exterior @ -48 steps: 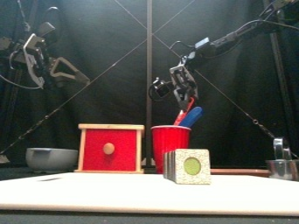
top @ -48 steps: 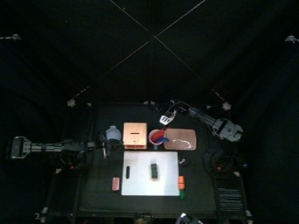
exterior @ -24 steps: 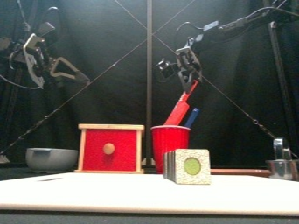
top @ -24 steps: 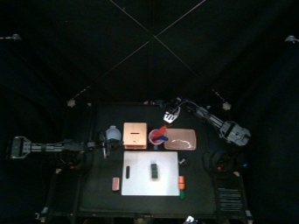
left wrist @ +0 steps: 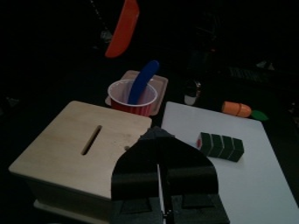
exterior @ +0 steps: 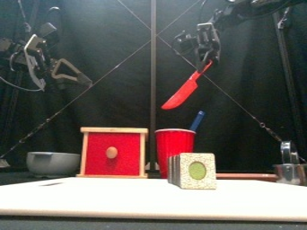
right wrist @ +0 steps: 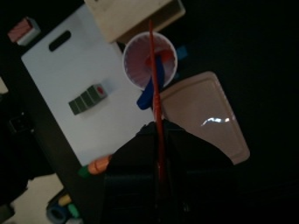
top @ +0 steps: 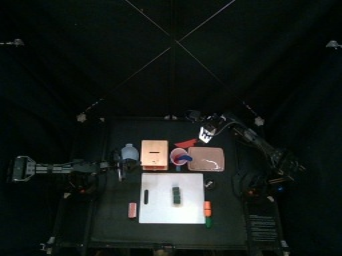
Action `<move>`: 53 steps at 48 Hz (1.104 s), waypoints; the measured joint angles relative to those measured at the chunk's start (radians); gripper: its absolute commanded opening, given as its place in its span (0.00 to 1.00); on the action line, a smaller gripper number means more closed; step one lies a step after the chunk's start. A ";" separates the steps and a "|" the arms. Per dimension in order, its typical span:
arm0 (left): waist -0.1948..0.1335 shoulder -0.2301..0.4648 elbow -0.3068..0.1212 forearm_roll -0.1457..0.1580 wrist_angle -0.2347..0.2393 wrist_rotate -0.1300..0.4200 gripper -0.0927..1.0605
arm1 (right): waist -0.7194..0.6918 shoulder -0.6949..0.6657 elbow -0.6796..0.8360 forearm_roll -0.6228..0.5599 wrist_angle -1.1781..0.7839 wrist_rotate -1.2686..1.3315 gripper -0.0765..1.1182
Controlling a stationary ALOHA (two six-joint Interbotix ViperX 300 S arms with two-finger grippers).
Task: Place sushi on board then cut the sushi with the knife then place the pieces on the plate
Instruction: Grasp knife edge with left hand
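Sitting near the counter's middle, the sushi roll (exterior: 193,170) is uncut on the white board (exterior: 72,199). Behind it the red cup (exterior: 175,148) now holds only the blue knife (exterior: 196,120). The red knife (exterior: 186,90), whose blade was down in the cup a second ago, hangs tilted and clear above the rim, its handle clamped in the right end effector (exterior: 204,52). With the tool drawn, cutting looks to be next. The pink plate (top: 214,160) waits beside the cup, toward the right edge. The left end effector (left wrist: 160,157), jaws together, rests by the left edge.
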 measured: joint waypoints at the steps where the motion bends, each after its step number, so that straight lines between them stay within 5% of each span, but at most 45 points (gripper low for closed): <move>1: 0.000 0.002 0.000 0.000 0.000 0.000 0.07 | 0.011 -0.020 0.020 -0.005 -0.021 0.000 0.39; 9: -0.002 -0.011 -0.014 0.009 -0.002 0.002 0.07 | 0.112 -0.160 0.178 -0.032 -0.183 0.005 0.39; 23: -0.012 -0.032 -0.043 0.071 -0.005 0.002 0.15 | 0.241 -0.380 0.494 -0.057 -0.580 0.069 0.40; 37: -0.072 -0.028 -0.087 0.175 -0.006 0.003 0.53 | 0.385 -0.558 0.815 -0.095 -0.997 0.069 0.40; 53: -0.149 0.054 -0.123 0.187 -0.006 0.003 0.91 | 0.563 -0.462 0.899 -0.169 -1.155 0.064 0.39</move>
